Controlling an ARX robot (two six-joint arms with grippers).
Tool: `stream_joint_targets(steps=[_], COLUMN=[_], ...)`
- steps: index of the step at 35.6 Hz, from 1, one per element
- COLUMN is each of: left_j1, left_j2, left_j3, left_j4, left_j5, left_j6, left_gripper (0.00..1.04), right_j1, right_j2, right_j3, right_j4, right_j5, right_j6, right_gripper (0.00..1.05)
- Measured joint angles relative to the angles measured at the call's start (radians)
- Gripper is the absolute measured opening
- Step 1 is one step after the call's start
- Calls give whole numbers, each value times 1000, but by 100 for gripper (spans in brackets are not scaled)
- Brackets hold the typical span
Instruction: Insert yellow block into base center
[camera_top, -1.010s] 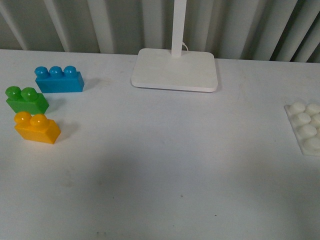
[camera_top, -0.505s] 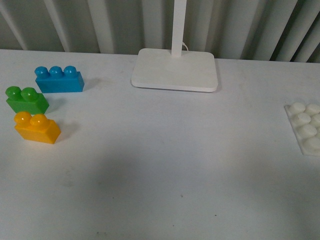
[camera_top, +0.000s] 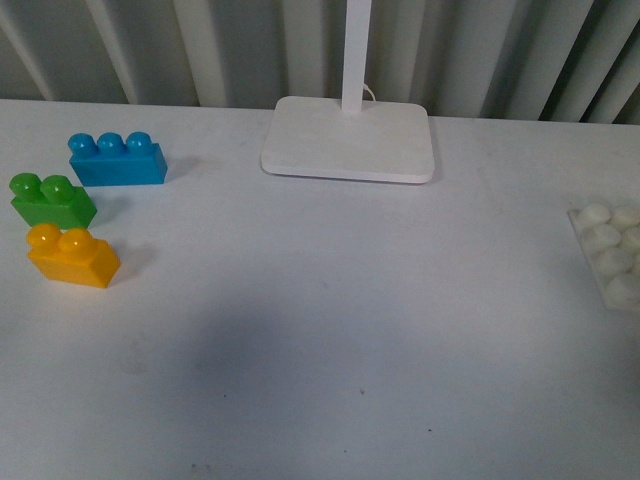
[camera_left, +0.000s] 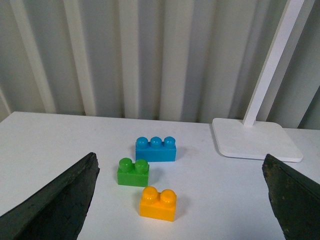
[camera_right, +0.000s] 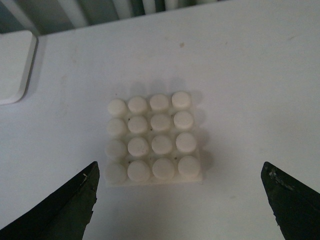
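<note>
Glossy two-stud yellow block; matte, sixteen-stud square base.

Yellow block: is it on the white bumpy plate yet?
No, the yellow block sits on the table by the green block, far from the base.

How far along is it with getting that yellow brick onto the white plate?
Nothing is done yet. The yellow block sits on the table, far from the base, whose studs are all bare. The left gripper hangs open facing it, the right gripper open above the base. Grasping, carrying and pressing in remain.
</note>
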Motion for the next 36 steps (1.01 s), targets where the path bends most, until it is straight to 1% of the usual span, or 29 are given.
stream_joint_targets(steps=[3,9,15,28,36], left_j1=[0,0,0,0,0], left_j2=[0,0,0,0,0], left_j3=[0,0,0,0,0], left_j4=[0,0,0,0,0], left_j5=[0,0,0,0,0], left_j6=[0,0,0,0,0], left_gripper=[98,98,98,98,98], right_j1=[11,60,112,182,192], right_j2=[183,385,558,700,715], right_j3=[53,138,237,327,333], right_j4=[90,148,184,176,172], right_j5=[3,39,125,184,208], right_j6=[-19,-32,-38,-33,-14], right_gripper=[95,95,95,95,95])
